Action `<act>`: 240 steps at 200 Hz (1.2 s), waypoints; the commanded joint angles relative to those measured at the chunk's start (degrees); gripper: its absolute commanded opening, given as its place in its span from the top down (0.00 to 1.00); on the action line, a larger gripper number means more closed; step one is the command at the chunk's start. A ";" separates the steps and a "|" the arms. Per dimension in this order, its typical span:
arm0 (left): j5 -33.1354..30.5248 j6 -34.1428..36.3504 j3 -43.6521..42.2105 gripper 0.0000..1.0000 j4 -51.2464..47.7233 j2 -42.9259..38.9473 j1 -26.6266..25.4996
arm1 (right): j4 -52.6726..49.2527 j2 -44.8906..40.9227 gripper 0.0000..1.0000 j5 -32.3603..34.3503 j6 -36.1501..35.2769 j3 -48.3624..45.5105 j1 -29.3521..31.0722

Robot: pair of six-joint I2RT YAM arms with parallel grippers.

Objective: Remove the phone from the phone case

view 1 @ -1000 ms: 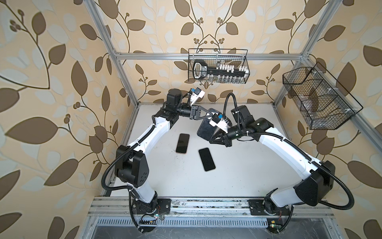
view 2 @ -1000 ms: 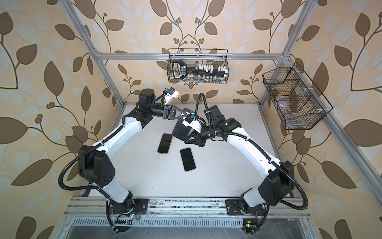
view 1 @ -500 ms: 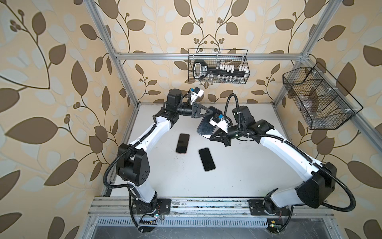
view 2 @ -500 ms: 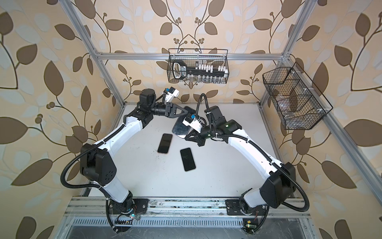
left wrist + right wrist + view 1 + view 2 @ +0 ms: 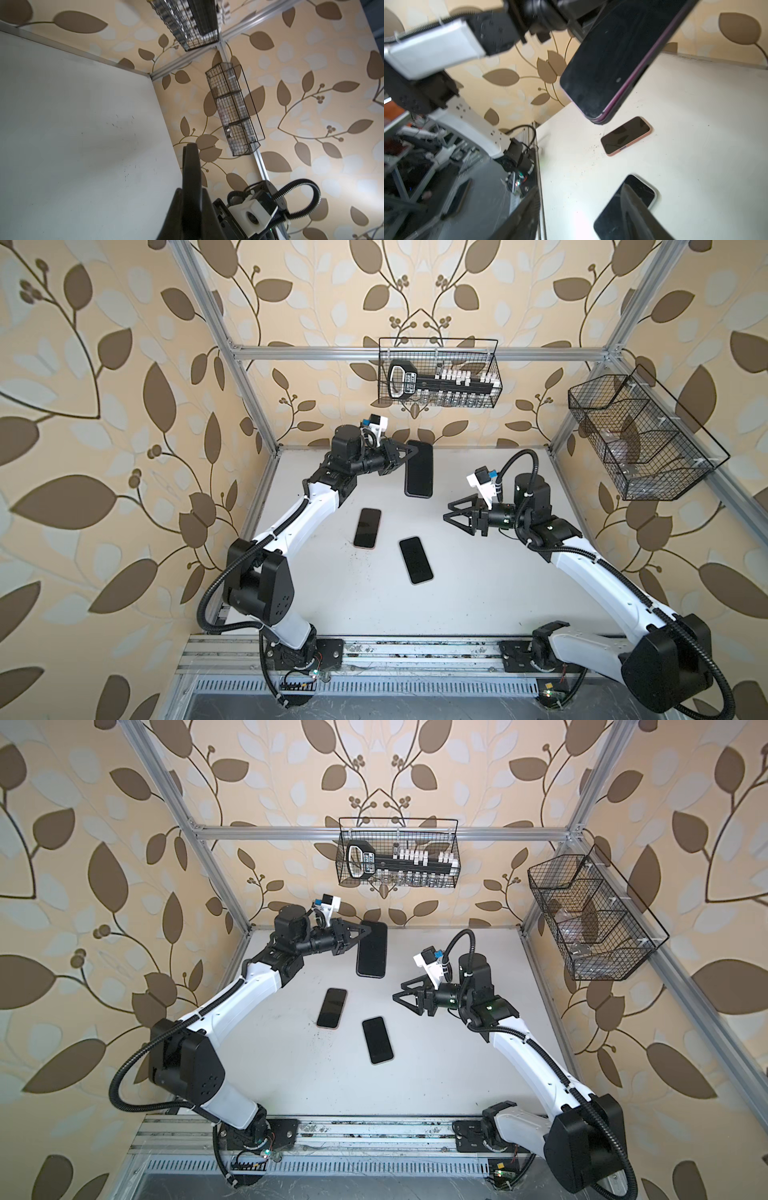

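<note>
- Phone case point(image 5: 419, 469), a black slab with rounded corners, hangs in the air over the back of the desk point(image 5: 478, 597). The left arm's fingers point(image 5: 405, 452) pinch it at an upper corner.
- The phone point(image 5: 612, 58) sits inside it. From the right wrist view I see a glossy dark screen, dusty toward the lower end. A thin purple rim runs round it, with the matte black shell outside that rim.
- In the left wrist view the phone case shows edge-on as a thin dark blade, and the two fingers press against it from either side.
- The right arm's fingers point(image 5: 451, 506) are spread and hold nothing. They hover above the desk, apart from the phone case on its right, with the tips pointing left.
- Two more handsets lie flat on the desk, screens up, lower in both top views than the held one. They are a pink-edged phone point(image 5: 368, 528) and a pale-edged phone point(image 5: 416, 560), near each other but not touching.
- In the right wrist view one blurred finger covers part of the pale-edged phone.
- The desk is white and matte, with dark specks beside the pink-edged phone.
- A wire basket point(image 5: 438, 373) on the back wall holds a black tool point(image 5: 401, 379) with white pieces. A second wire basket point(image 5: 640, 439) hangs on the right wall, and both are well away from the arms.
</note>
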 commanded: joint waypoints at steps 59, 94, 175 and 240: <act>-25.73 -23.01 -21.17 1.00 28.47 -15.16 -4.73 | 27.75 -4.49 0.22 15.89 38.31 -13.15 2.58; -30.19 -25.15 -25.38 1.00 32.04 -16.87 -7.63 | 33.49 -2.84 0.21 19.88 42.12 -14.61 6.97; -31.83 -27.11 -26.60 1.00 34.18 -17.05 -8.77 | 39.62 0.92 0.22 24.35 43.71 -15.46 12.63; -31.13 -28.28 -26.69 1.00 36.11 -15.40 -9.26 | 42.41 3.36 0.25 23.56 44.29 -14.55 12.86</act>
